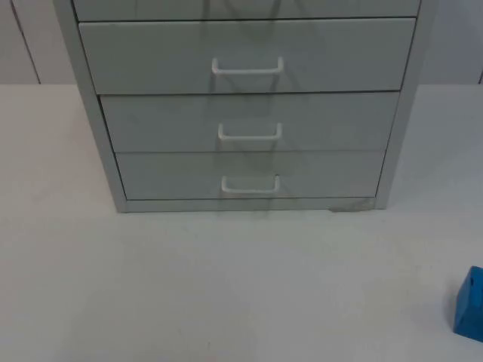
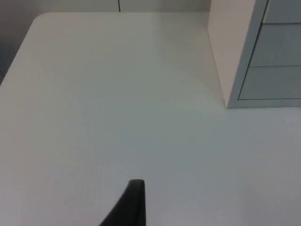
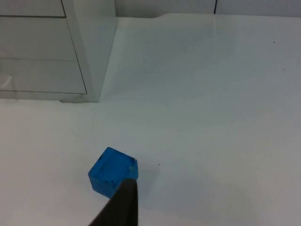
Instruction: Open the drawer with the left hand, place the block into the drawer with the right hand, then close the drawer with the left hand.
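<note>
Standing at the back of the white table [image 1: 226, 286], the grey drawer cabinet [image 1: 106, 151] fills the upper half of the top view, and we record every drawer front as flush with its frame. We count 3 full fronts there, each with a white bar handle: the upper handle [image 1: 247, 68], the middle handle [image 1: 250, 134] and the lowest handle [image 1: 250, 185], all lined up near the frame's centre. The bottom drawer [image 1: 317, 175] sits just above the cabinet's base strip, which rests on the table.

We locate the blue block [image 1: 471, 303] at the lower right edge of the top view, partly cut by the frame, well apart from the cabinet. In the right wrist view the block [image 3: 112, 171] lies on bare table with 1 corner turned towards the camera, and the cabinet's side panel and drawer edges [image 3: 91, 52] stand beyond it. The right gripper's black fingertip [image 3: 121, 205] overlaps the block's near edge in that picture; we cannot tell whether they touch, but this gripper is open.

In the left wrist view the left gripper's fingertip [image 2: 129, 205] hangs over bare table, with the cabinet's corner [image 2: 235, 70] well apart from it. We cannot tell its finger state.
</note>
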Tool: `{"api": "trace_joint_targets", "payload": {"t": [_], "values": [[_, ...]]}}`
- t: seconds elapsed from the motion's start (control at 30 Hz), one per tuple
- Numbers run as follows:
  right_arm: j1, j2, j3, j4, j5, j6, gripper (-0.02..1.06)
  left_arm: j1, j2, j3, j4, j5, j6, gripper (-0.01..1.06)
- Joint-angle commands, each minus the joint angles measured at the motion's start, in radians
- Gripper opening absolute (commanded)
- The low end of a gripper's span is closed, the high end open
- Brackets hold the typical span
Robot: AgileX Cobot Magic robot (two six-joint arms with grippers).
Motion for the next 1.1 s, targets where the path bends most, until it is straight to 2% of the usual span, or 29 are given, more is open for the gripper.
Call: {"api": "trace_joint_targets", "payload": {"t": [0.0, 0.1, 0.2, 0.23, 0.37, 0.5, 0.7, 0.83, 1.07], "values": [[-0.001, 0.017, -0.019, 0.003, -0.014, 0.003, 1.05, 0.005, -0.004, 0.000, -0.012, -0.010, -0.004, 1.05], [-0.001, 0.072, -0.039, 0.005, -0.038, 0.003, 1.05, 0.005, 0.026, -0.021, -0.033, -0.024, -0.008, 1.02], [-0.001, 0.200, -0.063, 0.003, -0.117, 0.003, 1.05, 0.005, 0.110, -0.048, -0.051, -0.067, -0.008, 0.97], [-0.001, 0.200, -0.063, 0.003, -0.117, 0.003, 1.05, 0.005, 0.110, -0.048, -0.051, -0.067, -0.008, 0.97], [-0.001, 0.369, -0.080, 0.003, -0.226, 0.003, 1.05, 0.005, 0.254, -0.048, -0.088, -0.136, -0.008, 0.96], [-0.001, 0.495, -0.080, 0.003, -0.272, 0.003, 1.05, 0.005, 0.368, -0.048, -0.105, -0.188, -0.008, 0.96], [-0.001, 0.683, -0.080, 0.003, -0.277, 0.003, 1.05, 0.005, 0.544, -0.048, -0.109, -0.249, -0.003, 0.96], [-0.001, 0.770, -0.080, 0.007, -0.271, 0.003, 1.05, 0.005, 0.636, -0.048, -0.109, -0.242, 0.027, 0.96], [-0.001, 0.799, -0.080, 0.024, -0.268, 0.003, 1.05, 0.005, 0.678, -0.048, -0.111, -0.248, 0.050, 0.96]]}}
